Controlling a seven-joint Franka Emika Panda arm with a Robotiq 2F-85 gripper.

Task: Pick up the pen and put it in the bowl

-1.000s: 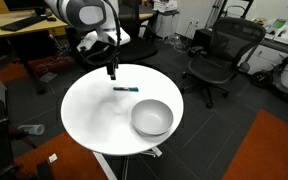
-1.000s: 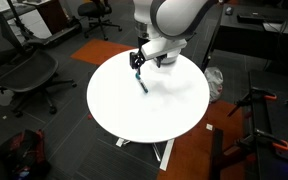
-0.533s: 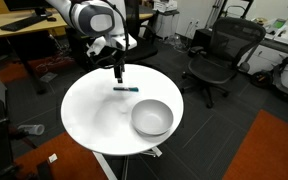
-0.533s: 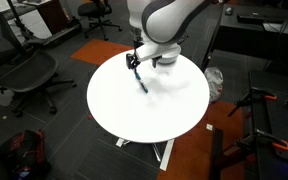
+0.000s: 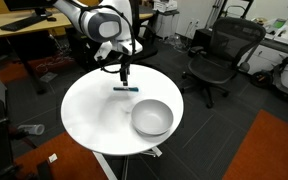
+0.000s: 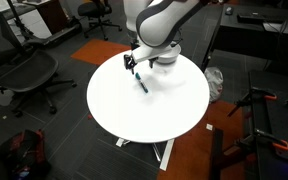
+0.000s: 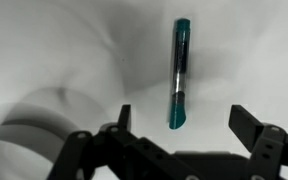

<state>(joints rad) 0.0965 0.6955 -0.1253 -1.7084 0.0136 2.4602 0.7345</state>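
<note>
The pen (image 5: 126, 89) lies flat on the round white table (image 5: 94, 115), a thin dark stick with a teal end; it also shows in an exterior view (image 6: 142, 84) and in the wrist view (image 7: 179, 72). The light grey bowl (image 5: 151, 118) stands on the table's near right part; it is partly hidden behind the arm in one exterior view. My gripper (image 5: 124, 77) hangs just above the pen, open and empty. In the wrist view the gripper (image 7: 180, 121) has a finger on either side of the pen's teal end.
Black office chairs (image 5: 216, 55) stand beyond the table, and another (image 6: 29, 72) stands at its side. A desk (image 5: 24, 30) is behind the arm. The table's pedestal foot (image 6: 164, 152) sits on dark carpet.
My gripper has moved sideways across the table's far part and now hangs over the pen. The pen and the bowl have not moved.
</note>
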